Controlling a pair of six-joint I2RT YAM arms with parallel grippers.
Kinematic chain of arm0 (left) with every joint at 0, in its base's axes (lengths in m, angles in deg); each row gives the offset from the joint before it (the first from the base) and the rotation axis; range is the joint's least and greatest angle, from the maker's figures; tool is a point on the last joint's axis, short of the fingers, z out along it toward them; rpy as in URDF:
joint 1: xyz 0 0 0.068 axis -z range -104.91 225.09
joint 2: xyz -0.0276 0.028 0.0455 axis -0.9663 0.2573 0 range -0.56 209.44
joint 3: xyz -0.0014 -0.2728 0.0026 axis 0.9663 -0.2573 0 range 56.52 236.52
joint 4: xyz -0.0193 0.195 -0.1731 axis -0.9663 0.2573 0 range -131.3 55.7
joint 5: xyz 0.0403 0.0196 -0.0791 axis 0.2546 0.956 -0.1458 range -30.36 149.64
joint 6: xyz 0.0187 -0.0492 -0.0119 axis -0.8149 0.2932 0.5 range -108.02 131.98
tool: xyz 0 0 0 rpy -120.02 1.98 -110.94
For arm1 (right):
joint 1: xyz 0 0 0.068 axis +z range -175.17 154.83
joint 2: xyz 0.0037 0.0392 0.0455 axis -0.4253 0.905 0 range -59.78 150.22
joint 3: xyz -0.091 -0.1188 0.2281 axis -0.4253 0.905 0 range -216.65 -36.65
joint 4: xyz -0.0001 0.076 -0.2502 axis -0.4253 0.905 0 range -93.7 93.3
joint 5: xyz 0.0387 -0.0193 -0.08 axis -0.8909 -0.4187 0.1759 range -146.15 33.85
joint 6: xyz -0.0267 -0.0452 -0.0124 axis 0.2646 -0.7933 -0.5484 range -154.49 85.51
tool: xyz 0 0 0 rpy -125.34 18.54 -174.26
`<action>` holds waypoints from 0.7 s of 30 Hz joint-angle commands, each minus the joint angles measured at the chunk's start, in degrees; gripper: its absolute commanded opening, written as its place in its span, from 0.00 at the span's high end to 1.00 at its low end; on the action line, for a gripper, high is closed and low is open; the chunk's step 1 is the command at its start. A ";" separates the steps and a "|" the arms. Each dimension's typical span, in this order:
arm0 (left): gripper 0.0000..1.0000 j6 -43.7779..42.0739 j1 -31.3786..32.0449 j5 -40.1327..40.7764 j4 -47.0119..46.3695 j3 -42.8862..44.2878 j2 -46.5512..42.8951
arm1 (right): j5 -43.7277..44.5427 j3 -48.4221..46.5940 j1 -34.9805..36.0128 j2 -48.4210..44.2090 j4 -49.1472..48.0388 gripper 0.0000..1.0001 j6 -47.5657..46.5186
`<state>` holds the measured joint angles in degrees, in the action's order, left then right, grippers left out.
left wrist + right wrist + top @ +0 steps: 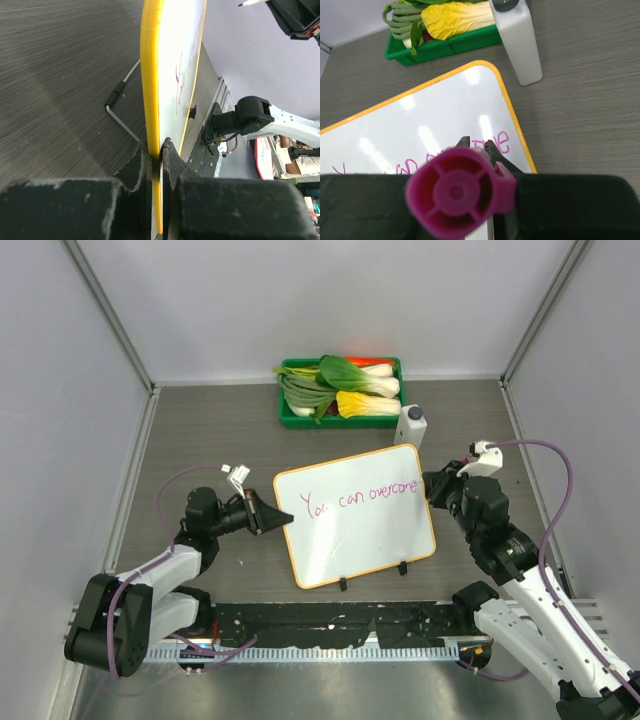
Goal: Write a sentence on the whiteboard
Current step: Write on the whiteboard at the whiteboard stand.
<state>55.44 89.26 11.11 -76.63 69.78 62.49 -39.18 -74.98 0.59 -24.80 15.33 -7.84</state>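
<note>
Tabletop [200, 430] — whiteboard [355, 530] rim in left tool [278, 519]

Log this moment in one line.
left gripper: shut on flat white orange-rimmed whiteboard edge | right gripper: shut on magenta marker | pink handwritten sentence: reads "You can overcome"

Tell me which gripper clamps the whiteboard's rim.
The left gripper, shut on the whiteboard at its rim; the right gripper holds a pink marker instead.
</note>
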 commanded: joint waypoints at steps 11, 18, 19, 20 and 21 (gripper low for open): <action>1.00 -4.53 -0.02 1.69 -0.96 0.28 2.69 | -5.63 0.71 -0.09 2.19 -2.50 0.99 -2.04; 1.00 -4.88 -0.02 2.48 0.00 0.63 2.52 | -7.04 1.06 -0.18 5.70 -5.84 0.99 -3.36; 1.00 -4.97 -0.02 2.48 0.00 0.63 2.61 | -7.56 1.41 -0.18 5.97 -6.71 0.99 -3.62; 1.00 -5.05 -0.02 2.30 0.00 0.72 2.61 | -7.74 1.67 -0.10 6.50 -7.33 0.99 -3.98; 1.00 -5.14 -0.02 2.30 0.09 0.81 2.69 | -7.92 1.85 -0.09 6.50 -8.03 0.99 -4.07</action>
<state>55.49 89.24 10.32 -78.40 69.89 64.58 -45.51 -73.16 0.59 -18.87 12.86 -10.00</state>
